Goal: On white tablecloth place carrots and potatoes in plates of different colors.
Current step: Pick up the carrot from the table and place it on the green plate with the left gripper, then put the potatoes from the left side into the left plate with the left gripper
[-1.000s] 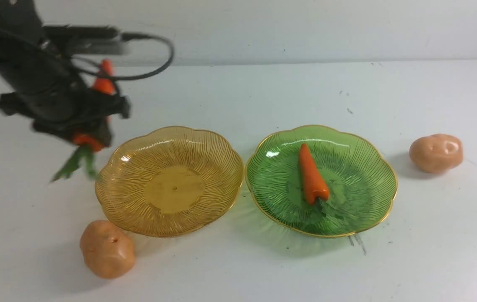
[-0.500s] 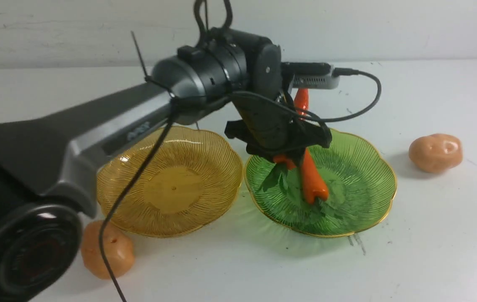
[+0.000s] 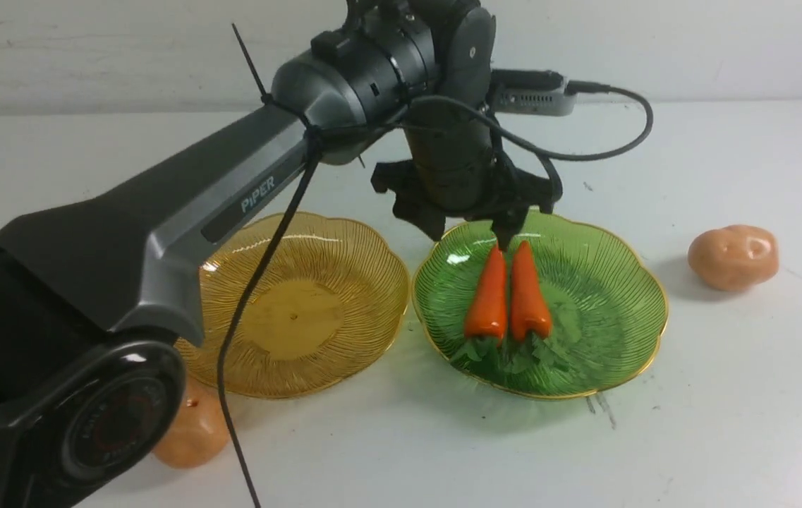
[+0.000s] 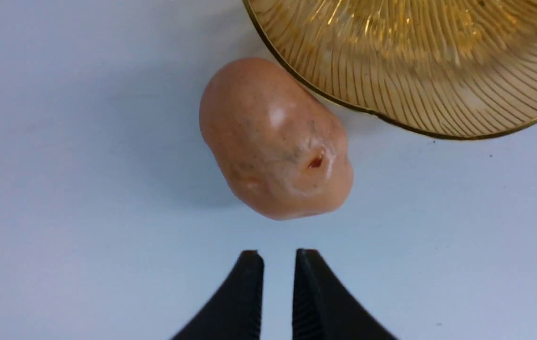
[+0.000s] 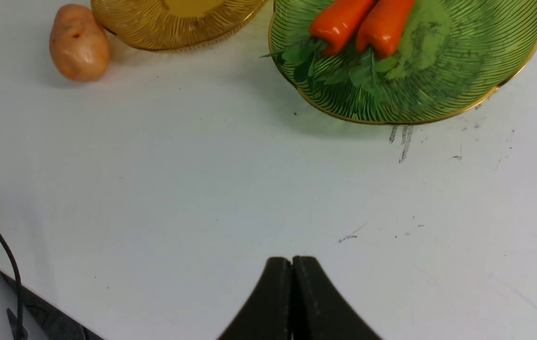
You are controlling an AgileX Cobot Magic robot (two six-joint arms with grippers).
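we see open white tablecloth point(image 3: 485, 451) in front of the plates. left gripper point(image 3: 471, 229), jaws parted and holding nothing, hangs over the green plate's point(image 3: 612, 353) far edge; both carrots point(image 3: 489, 296) lie inside. right gripper point(image 5: 291, 264) is closed, nearly cut off in front view. one potato point(image 3: 733, 257) sits right of green; our left arm point(image 3: 231, 169) partly hides the other potato point(image 3: 192, 427) and amber plate point(image 3: 365, 310).
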